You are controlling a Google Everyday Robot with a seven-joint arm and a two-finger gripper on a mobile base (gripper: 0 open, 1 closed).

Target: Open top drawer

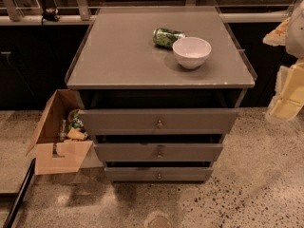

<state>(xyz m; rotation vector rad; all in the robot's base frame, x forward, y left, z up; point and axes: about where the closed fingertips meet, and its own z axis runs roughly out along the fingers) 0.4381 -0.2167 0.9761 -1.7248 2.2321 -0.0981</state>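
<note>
The top drawer (158, 120) is the widest grey front, right under the cabinet's flat grey top (123, 56). A small round metal knob (159, 124) sits at its middle. The front stands forward of the cabinet body, with a dark gap above it. Below it are a narrower drawer front (158, 152) and the narrowest one (158, 174). My arm and gripper (289, 91) show as pale white and yellowish parts at the right edge of the camera view. They are to the right of the cabinet, level with its top, and well apart from the knob.
A white bowl (191, 52) and a green can (167, 37) lying on its side rest on the cabinet top, just right of the middle. An open cardboard box (57, 141) with items in it stands on the speckled floor at the cabinet's left. A dark bar (19, 194) lies at lower left.
</note>
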